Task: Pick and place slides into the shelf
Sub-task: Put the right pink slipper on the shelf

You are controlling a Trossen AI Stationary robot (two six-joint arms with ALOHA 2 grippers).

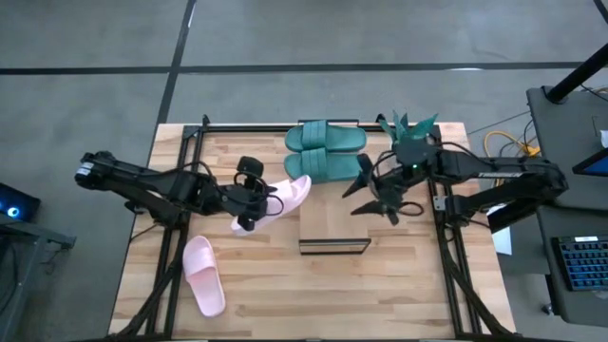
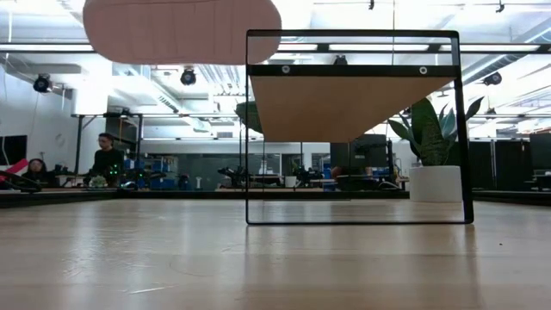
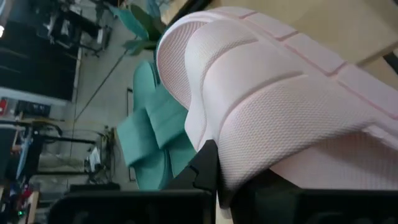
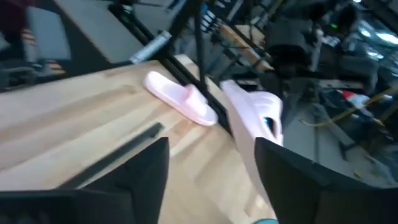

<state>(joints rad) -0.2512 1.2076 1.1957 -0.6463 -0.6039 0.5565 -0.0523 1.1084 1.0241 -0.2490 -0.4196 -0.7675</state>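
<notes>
My left gripper (image 1: pixel 249 201) is shut on a pale pink slide (image 1: pixel 288 197), which floats high in the low view (image 2: pixel 181 30). The second pink slide (image 1: pixel 202 275) lies sole-down near the table's left front. Two teal slides (image 1: pixel 328 152) lie side by side at the far edge. The shelf (image 1: pixel 334 233) stands mid-table; in the low view it is a dark frame with a wood top (image 2: pixel 353 129). My right gripper (image 1: pixel 375 198) hovers open with its fingertips over the shelf's right part, touching nothing; its wrist view looks between its own fingers (image 4: pixel 211 180) at both pink slides. My left gripper holds the pale pink slide at its strap end (image 3: pixel 249 155), coming level from the table's left. One dark finger (image 3: pixel 206 167) shows against the strap's edge; the slide hides the other. The slide is lifted clear of the table and points away toward the right.
Black frame rails run along the table's left (image 1: pixel 185 190) and right (image 1: pixel 442 228) sides. Bare wood lies in front of the shelf. Beyond the table, people sit in the room (image 2: pixel 103 159).
</notes>
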